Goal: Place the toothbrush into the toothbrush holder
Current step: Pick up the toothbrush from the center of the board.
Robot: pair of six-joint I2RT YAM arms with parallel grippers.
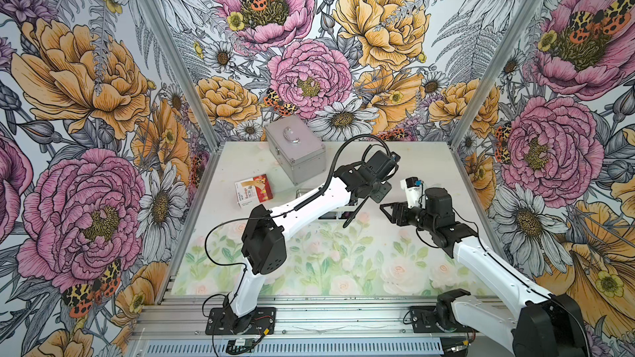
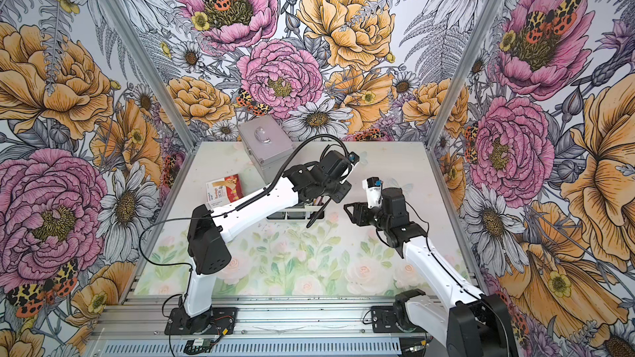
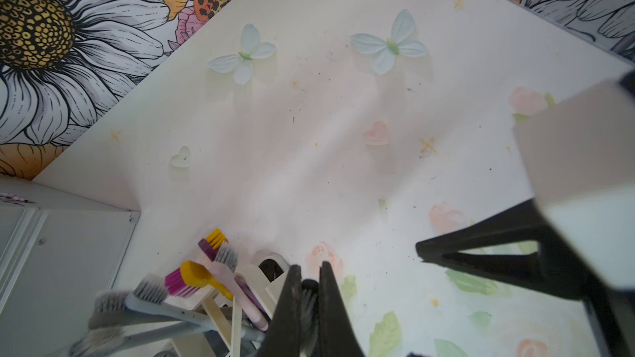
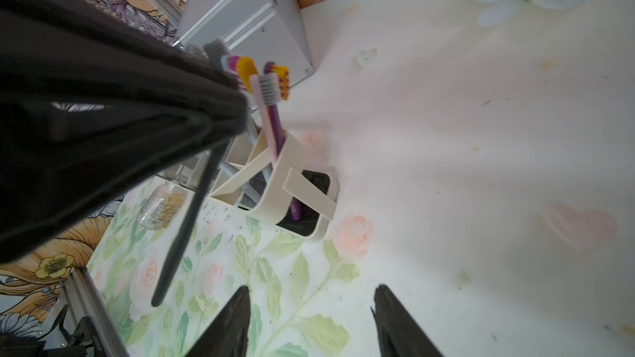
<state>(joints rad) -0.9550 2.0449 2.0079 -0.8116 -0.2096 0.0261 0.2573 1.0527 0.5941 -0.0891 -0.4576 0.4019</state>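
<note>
My left gripper (image 3: 309, 266) is shut on the head end of a black toothbrush (image 4: 185, 224). The handle hangs down and slants over the table just in front of the toothbrush holder (image 4: 295, 159). In both top views the brush (image 1: 355, 212) dangles below the left gripper (image 1: 367, 198), and the left arm hides most of the holder (image 2: 295, 215). The holder's white slotted compartment has several coloured toothbrushes (image 4: 271, 91) in it. To the right of the brush, my right gripper (image 4: 311, 290) is open with nothing in it (image 1: 384, 210), its jaws pointing towards the brush.
A silver metal case (image 1: 295, 149) stands at the back behind the holder. A red and white bandage box (image 1: 254, 189) lies to the left. A small clear bottle (image 4: 161, 207) lies beside the holder. The flower-printed walls close in on three sides.
</note>
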